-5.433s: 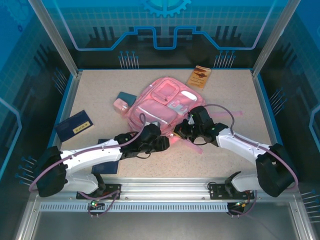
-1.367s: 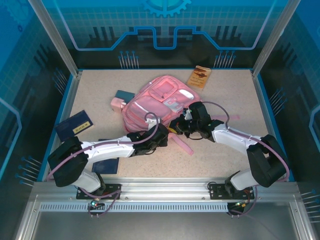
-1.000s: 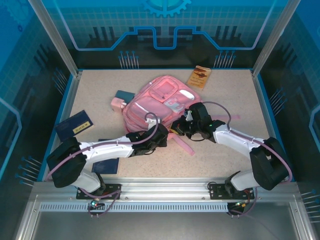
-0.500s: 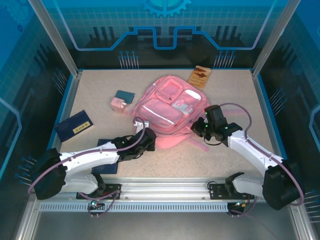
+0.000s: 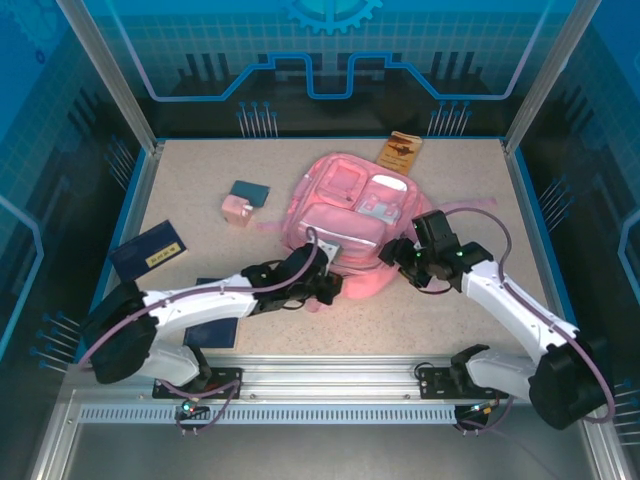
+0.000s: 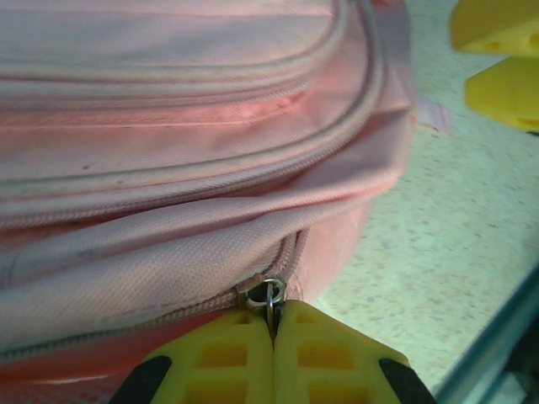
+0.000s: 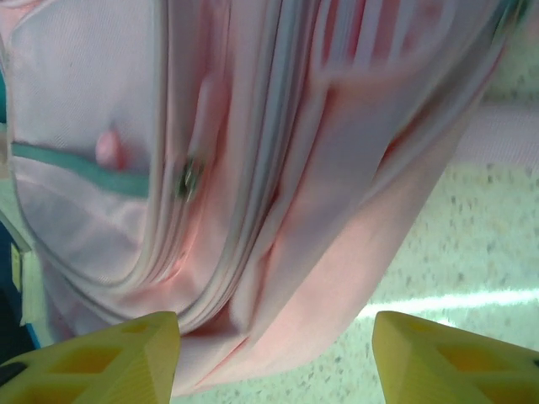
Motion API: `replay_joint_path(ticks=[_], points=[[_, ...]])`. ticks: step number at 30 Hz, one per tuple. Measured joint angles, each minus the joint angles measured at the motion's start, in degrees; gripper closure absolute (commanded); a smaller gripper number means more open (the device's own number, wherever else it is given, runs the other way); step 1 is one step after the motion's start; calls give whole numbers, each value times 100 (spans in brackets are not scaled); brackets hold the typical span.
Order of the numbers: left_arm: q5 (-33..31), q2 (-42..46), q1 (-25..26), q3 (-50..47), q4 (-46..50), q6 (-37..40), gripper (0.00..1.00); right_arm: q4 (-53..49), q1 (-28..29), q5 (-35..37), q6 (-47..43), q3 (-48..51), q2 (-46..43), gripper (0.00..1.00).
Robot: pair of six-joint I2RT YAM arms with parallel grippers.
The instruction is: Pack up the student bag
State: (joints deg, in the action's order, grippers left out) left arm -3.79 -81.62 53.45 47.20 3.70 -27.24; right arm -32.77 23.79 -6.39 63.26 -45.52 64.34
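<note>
Two arms reach in from the near edge of the tabletop. The left gripper has its jaws clenched on one metal zip pull at the near edge of the student bag. The right gripper has its jaws released and standing wide apart, with the bag's near right corner between them.

At the near left lie two dark blue books: one partly under the left arm, the other a little farther back. The one student bag lies flat in the middle of the tabletop, pockets up. Left of it, apart from it, sit one small pink box and, just behind that, one dark teal flat item. One brown booklet lies at the far edge, just beside the bag's far corner.

Compared with half a second ago, the bag has shifted right. The left gripper has travelled right along the bag's near edge.
</note>
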Motion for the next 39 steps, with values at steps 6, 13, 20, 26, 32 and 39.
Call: replay_joint_path(ticks=[6, 13, 20, 26, 32, 39], points=[[278, -761, 295, 595, -144, 173, 100, -107, 343, -2, 682, 348, -629, 36], [326, -1047, 382, 831, -151, 192, 100, 90, 354, 7, 1075, 557, -461, 45], [330, -1082, 382, 859, -186, 195, 100, 483, 146, 7, 997, 557, 15, 81], [210, -1080, 382, 874, 59, 267, 100, 420, 79, 181, 584, 509, 39, 100], [-136, -745, 323, 778, 461, 389, 100, 105, -365, 389, -4, 365, -306, 100], [-413, -181, -136, 267, 638, 518, 100, -177, -881, 177, -492, 341, -369, 100]])
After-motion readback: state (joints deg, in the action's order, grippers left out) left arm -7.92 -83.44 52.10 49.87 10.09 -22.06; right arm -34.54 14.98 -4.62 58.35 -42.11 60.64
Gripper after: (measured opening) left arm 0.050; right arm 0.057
